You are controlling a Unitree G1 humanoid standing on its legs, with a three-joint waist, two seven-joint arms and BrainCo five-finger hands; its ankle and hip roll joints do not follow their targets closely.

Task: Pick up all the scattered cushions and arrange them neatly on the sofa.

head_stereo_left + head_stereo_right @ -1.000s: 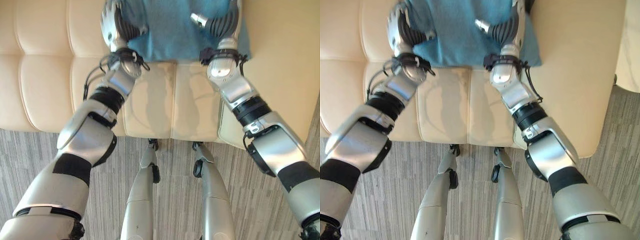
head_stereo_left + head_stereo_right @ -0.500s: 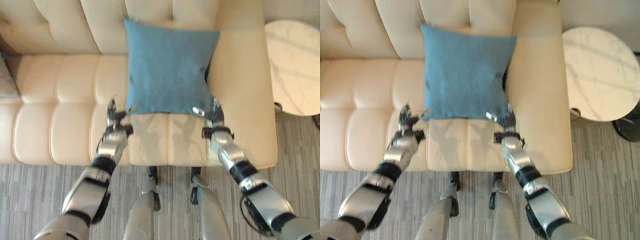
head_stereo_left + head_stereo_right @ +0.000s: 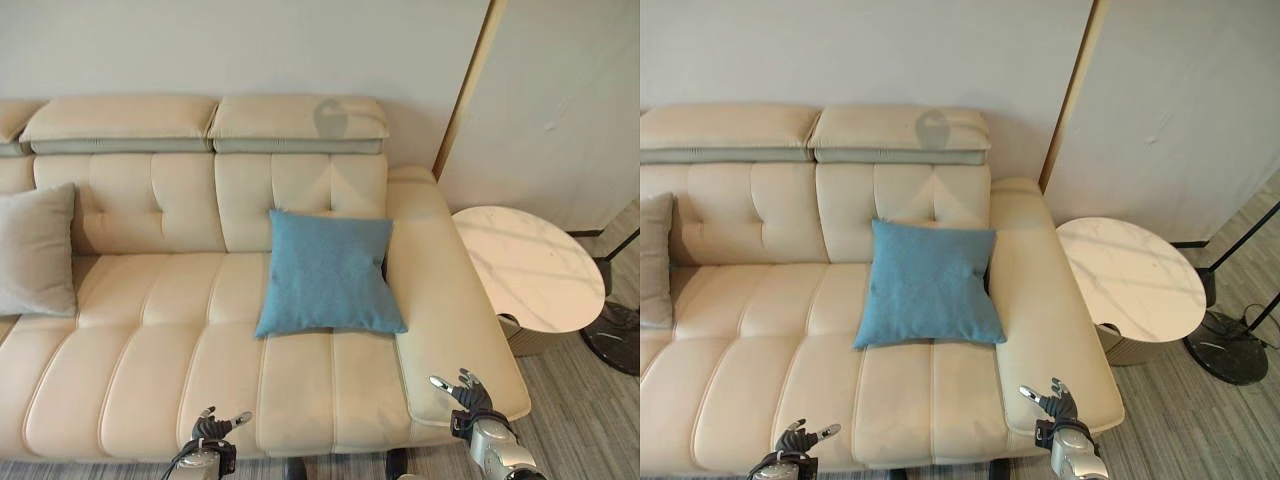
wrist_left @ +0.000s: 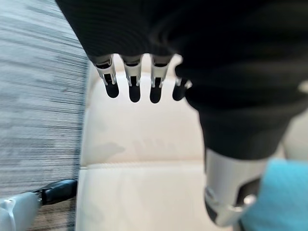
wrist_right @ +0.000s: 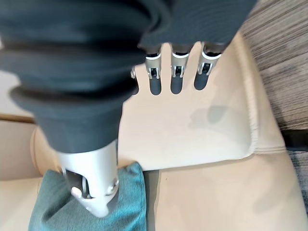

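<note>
Left hand: low by the sofa's front edge, fingers straight, holding nothing.
Right hand: by the front of the sofa's arm, fingers spread, empty too.
Sofa: cream, with a long bare seat.
Blue cushion: leaning on the backrest, next to the sofa's arm.
Grey cushion: leaning up at the far left end.
Round table: beside the sofa's arm.
Next job: probably find another cushion on the floor. It should reach with wide hands and grab both sides.
</note>
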